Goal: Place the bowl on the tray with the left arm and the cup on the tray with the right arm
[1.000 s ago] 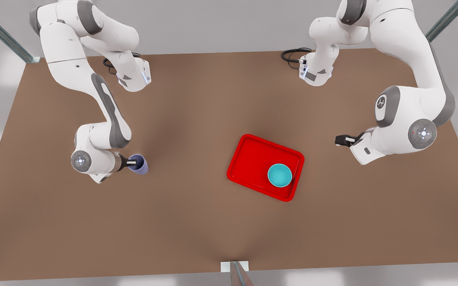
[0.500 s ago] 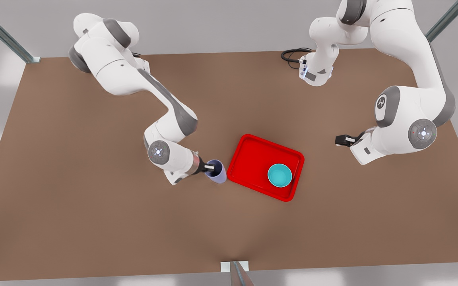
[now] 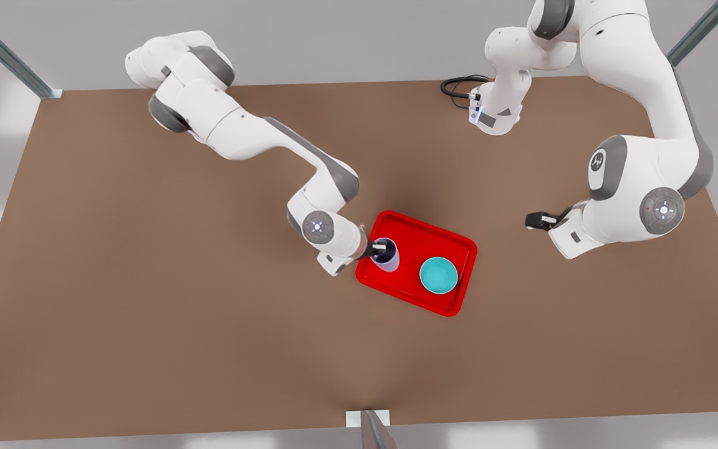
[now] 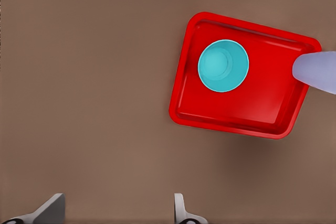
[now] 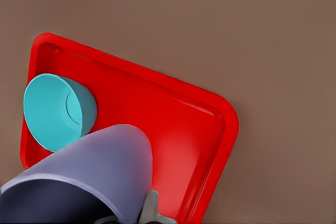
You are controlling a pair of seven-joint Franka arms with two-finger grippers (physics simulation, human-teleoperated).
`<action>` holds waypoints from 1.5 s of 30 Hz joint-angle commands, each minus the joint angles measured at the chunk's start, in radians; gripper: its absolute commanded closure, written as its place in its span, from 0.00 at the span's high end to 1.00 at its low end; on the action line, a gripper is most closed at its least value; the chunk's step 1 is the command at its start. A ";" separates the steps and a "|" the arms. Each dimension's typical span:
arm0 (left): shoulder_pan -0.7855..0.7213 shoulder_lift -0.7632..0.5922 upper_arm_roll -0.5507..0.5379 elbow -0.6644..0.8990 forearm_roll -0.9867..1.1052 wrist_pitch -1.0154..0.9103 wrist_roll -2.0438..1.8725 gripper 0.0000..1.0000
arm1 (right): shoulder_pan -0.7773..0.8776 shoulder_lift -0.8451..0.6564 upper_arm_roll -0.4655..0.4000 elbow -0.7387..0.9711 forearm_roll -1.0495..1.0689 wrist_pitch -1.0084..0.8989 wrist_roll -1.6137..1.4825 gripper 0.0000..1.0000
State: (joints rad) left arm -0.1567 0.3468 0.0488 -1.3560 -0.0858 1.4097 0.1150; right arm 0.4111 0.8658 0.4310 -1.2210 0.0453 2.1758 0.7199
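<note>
The red tray [image 3: 415, 240] lies mid-table, and the teal bowl [image 3: 439, 275] stands upright on its end toward the front view's right. My right gripper [image 3: 381, 251] is shut on the rim of the lavender cup [image 3: 389, 259], holding it over the tray's other end. From the right wrist, the cup [image 5: 100, 166] hangs close above the tray [image 5: 173, 114] with the bowl [image 5: 55, 109] beside it. Off the tray at the front view's right, my left gripper [image 3: 536, 220] waits open. Its wrist view looks down on the bowl [image 4: 223, 65], tray [image 4: 252, 114] and cup [image 4: 317, 71].
A black cable [image 3: 459, 84] loops at the table's back edge near an arm base. A metal post [image 3: 368, 427] stands at the front edge. Bare brown table surrounds the tray on all sides.
My right arm has swung from the front view's left across the table, carrying the cup to over the tray. The left arm, bowl and tray have stayed still.
</note>
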 commanded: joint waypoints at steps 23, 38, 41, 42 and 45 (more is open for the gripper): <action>0.000 0.000 -0.001 0.000 0.001 -0.002 0.000 1.00 | 0.066 0.082 -0.023 0.001 -0.071 0.033 0.007 0.91; 0.000 0.000 -0.003 0.021 0.002 -0.021 -0.005 1.00 | -0.414 -0.573 -0.300 -0.236 -0.062 -0.462 -0.460 1.00; 0.000 0.005 -0.001 0.021 -0.002 -0.026 -0.006 1.00 | -0.434 -0.649 -0.445 -0.258 -0.013 -0.689 -0.659 1.00; 0.000 0.006 -0.001 0.021 -0.002 -0.026 -0.006 1.00 | -0.457 -0.666 -0.442 -0.290 -0.015 -0.696 -0.691 1.00; 0.000 0.006 -0.001 0.021 0.000 -0.026 -0.009 1.00 | -0.460 -0.722 -0.440 -0.394 -0.021 -0.605 -0.692 1.00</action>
